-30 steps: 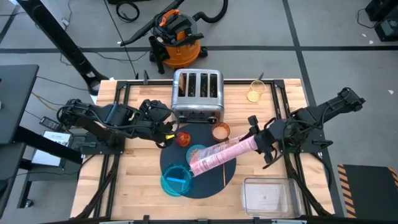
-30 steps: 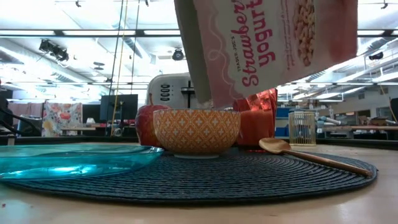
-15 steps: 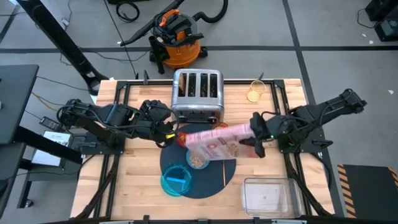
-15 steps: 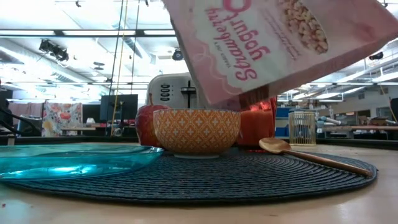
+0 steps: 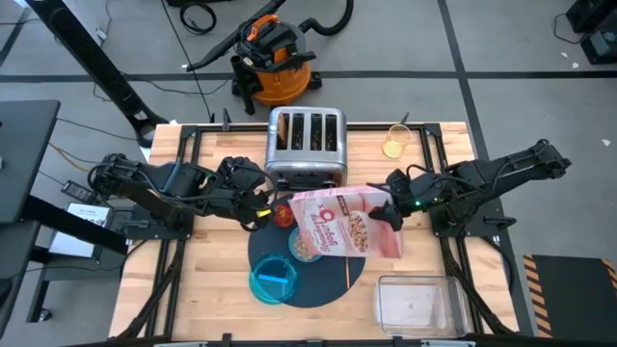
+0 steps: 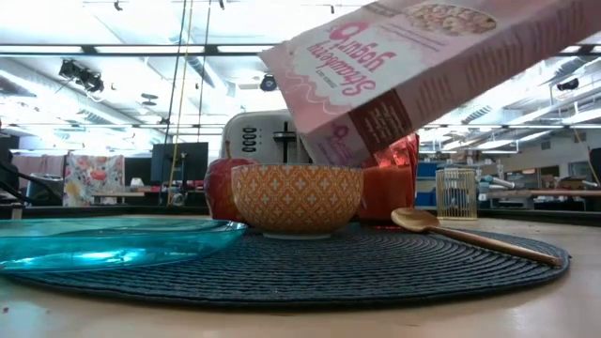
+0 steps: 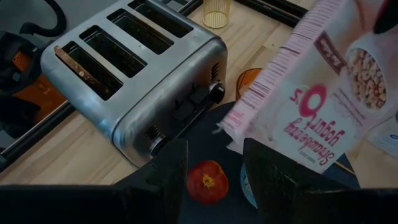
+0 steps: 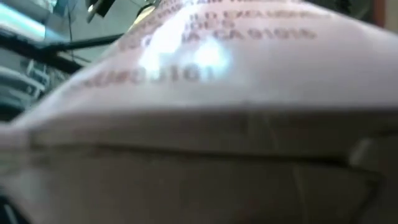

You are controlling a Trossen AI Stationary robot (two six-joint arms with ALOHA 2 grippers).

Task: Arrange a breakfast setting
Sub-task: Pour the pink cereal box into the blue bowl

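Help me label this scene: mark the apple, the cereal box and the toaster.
apple (image 7: 207, 182): left wrist view, top by the stem.
cereal box (image 5: 342, 229): high view, printed front.
toaster (image 5: 306, 143): high view, slotted top.

L arm reaches in from the table's left side, high & bent, its tool (image 5: 262, 206) near the middle w/ fingers (image 7: 166, 173) parted, nothing between them. R arm comes from the right side, elbow folded back, wrist turned inward; R tool (image 5: 388, 210) clamped on the cereal box (image 5: 344, 224), holding it raised & tilted.
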